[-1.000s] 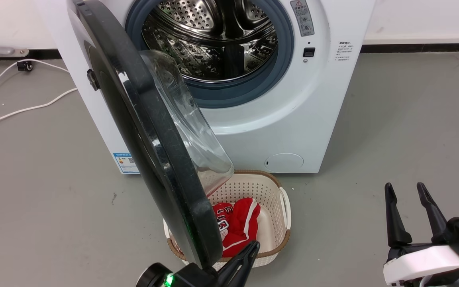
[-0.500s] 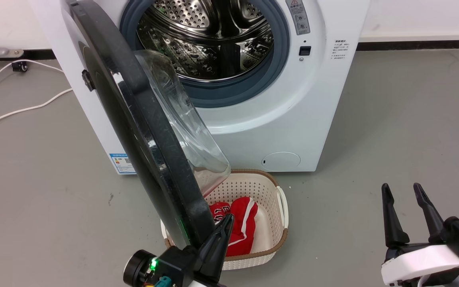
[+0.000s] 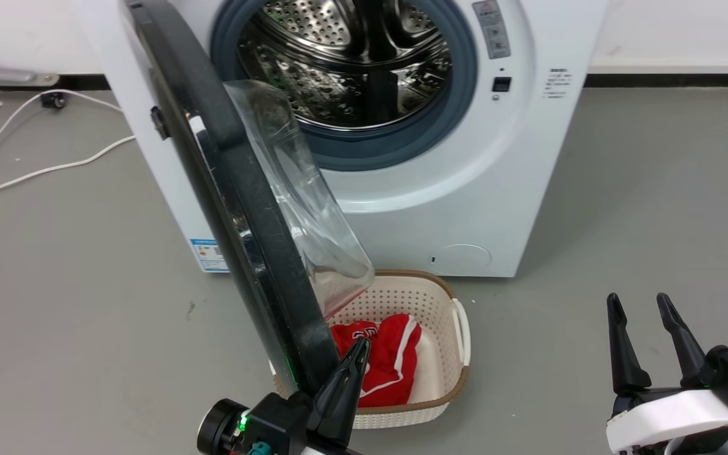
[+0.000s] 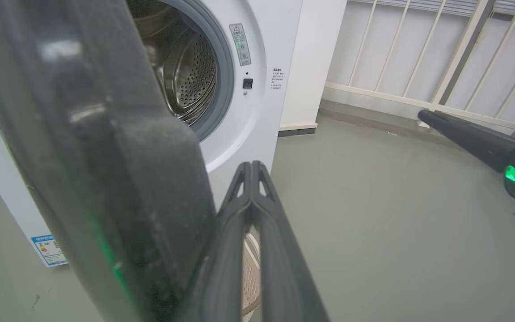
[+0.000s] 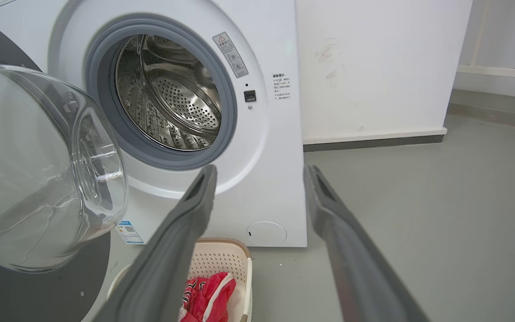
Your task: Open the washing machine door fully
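Standing out roughly edge-on toward the robot, the washing machine door [image 3: 237,208] looks about halfway round its swing. The steel drum [image 3: 351,63] of the washing machine [image 3: 465,189] is laid bare and the latch side is well clear, but the door is nowhere near folded back. By my reckoning the unlatching and the first part of the swing are done. What is left is to push the disc on round its hinge, away from the left gripper [image 3: 360,346] toward the robot's left.

That left gripper has its two fingers pressed together with nothing between them. It sits at the inner side of the door's lower rim. From the left wrist view the rim looks to be touching the fingers, though I could not swear to contact. The right gripper [image 3: 637,302] hangs well off to the other side, fingers apart and empty, over bare floor [image 3: 591,253].

As for room, the floor beyond the door from the left gripper is open, with only a white cable [image 3: 42,169] trailing well away, so the swing looks free. On the gripper's own side it is tighter. The clear glass bowl [image 3: 301,208] bulges out just above a cream laundry basket [image 3: 459,316] holding a red garment [image 3: 389,360], right by the fingertips. The rim is rounded and glossy, so closed fingers might slide off it.
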You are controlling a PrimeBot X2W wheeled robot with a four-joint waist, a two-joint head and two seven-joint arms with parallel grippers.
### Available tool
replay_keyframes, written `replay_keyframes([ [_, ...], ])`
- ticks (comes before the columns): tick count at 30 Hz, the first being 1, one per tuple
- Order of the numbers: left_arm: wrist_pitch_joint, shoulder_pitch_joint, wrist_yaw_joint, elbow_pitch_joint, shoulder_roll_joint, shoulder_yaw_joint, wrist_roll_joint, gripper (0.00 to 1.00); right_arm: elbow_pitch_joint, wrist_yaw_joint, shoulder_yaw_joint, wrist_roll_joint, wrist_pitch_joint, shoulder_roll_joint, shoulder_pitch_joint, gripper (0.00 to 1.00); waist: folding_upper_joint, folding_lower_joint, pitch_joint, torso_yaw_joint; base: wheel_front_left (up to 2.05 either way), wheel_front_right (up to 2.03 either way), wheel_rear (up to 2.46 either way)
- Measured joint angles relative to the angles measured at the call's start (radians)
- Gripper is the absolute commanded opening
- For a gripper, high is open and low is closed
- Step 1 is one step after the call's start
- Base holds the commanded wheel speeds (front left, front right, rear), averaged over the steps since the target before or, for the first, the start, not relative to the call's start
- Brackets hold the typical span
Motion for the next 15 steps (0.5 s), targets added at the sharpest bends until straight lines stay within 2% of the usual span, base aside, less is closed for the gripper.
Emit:
replay_keyframes([
  [6,-0.010,0.013,0.005,-0.002,0.003,-0.010,0.000,0.00,-0.006,0.000,-0.012,0.000,0.009,0.000,0.003,1.00,0.0000,0.0000,-0.001,0.069,0.00,0.00,0.00],
  [15,-0.009,0.036,0.015,-0.014,0.011,-0.020,0.000,0.00,-0.014,0.000,-0.008,0.006,0.025,0.000,0.005,1.00,0.0000,0.0000,-0.001,0.217,0.00,0.00,0.00],
])
